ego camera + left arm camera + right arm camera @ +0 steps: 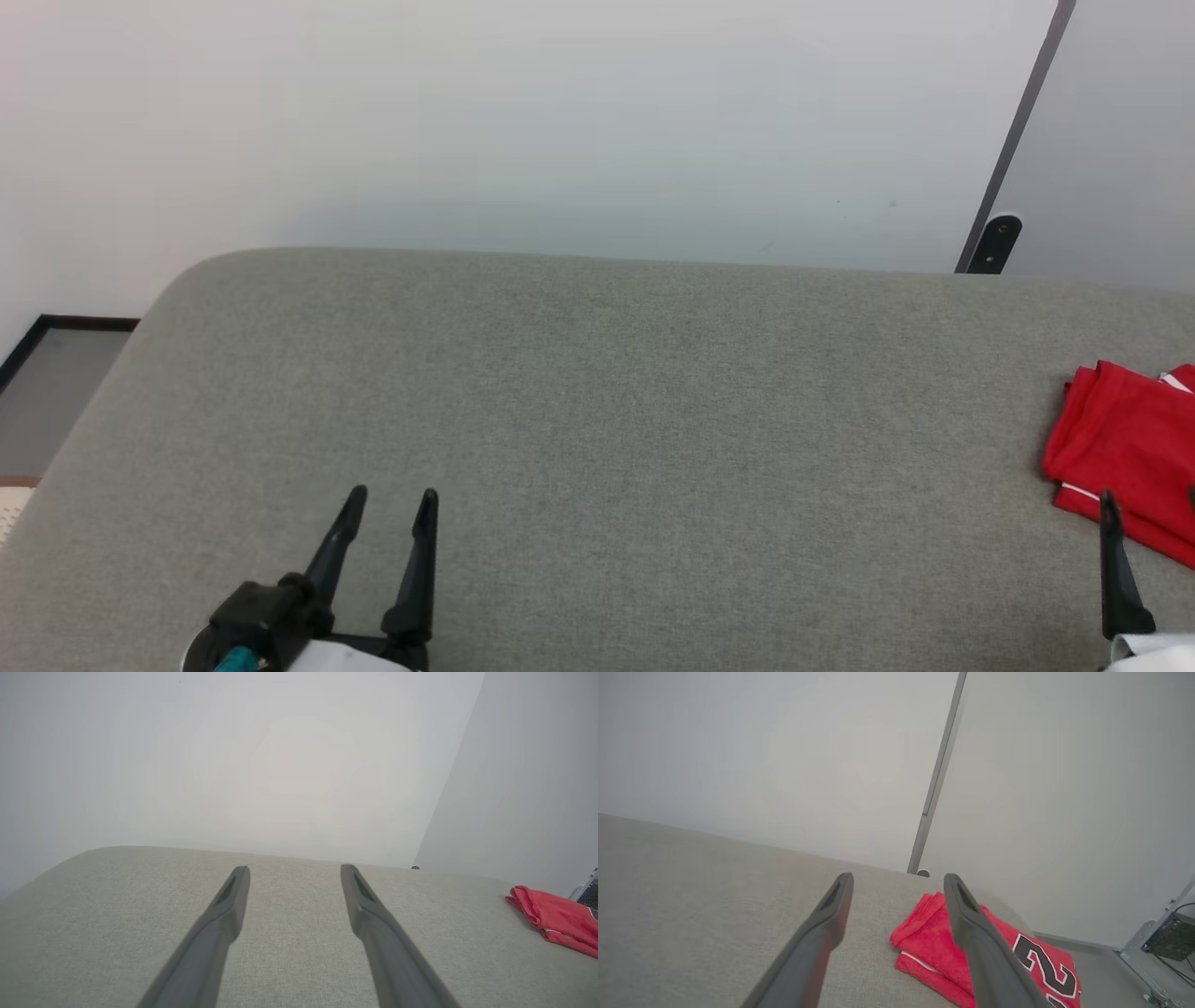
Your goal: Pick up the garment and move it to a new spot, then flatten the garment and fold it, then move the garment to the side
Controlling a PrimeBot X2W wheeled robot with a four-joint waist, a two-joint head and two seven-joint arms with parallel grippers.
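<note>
The left gripper (393,495) hovers over the near left of the grey fabric tabletop (616,392), its two dark fingers spread wide and holding nothing. The right gripper (899,878) hangs at the near right, also spread wide and holding nothing. In its wrist view the right finger crosses in front of the garment (934,942). The garment lies folded at the tabletop's right edge, red with white trim and a black "2" showing, well apart from the left gripper across bare cloth. Behind the far edge stands a white wall (560,121) with a dark strip and bracket (994,245). Grey floor (56,392) shows at far left
</note>
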